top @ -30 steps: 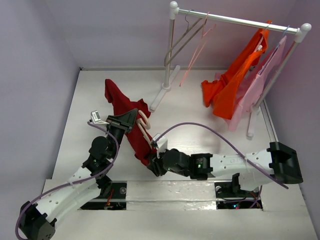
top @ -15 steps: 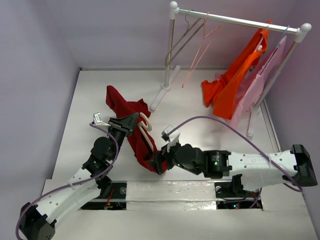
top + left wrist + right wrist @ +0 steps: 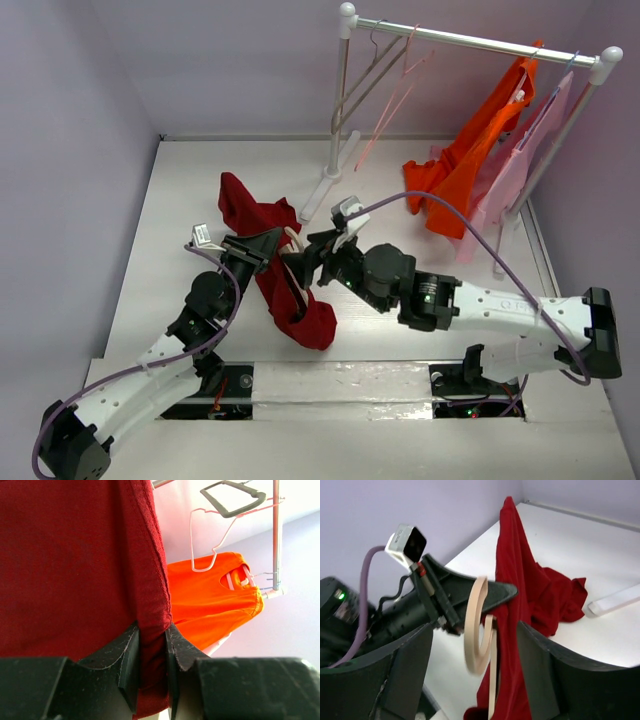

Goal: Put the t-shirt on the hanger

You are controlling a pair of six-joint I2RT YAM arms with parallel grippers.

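Note:
The dark red t-shirt (image 3: 285,290) hangs lifted off the table, its far end trailing on the tabletop (image 3: 240,195). My left gripper (image 3: 268,240) is shut on a folded edge of the t-shirt (image 3: 152,645). The cream hanger (image 3: 292,240) shows its hook (image 3: 477,627) right beside that grip, and one thin arm runs down along the cloth. The remainder of the hanger is hidden by fabric. My right gripper (image 3: 306,258) is open, its fingers (image 3: 405,675) standing either side of the hook without touching it.
A white clothes rack (image 3: 470,40) stands at the back right, its foot (image 3: 322,190) near the t-shirt's far end. On it hang a thin grey hanger (image 3: 358,85), a thin pink hanger (image 3: 392,105), an orange shirt (image 3: 455,180) and a pink shirt (image 3: 520,165).
My right gripper has opened and moved from the t-shirt's lower end up to the hanger hook. The released lower end now hangs loose. The left gripper has kept its grip.

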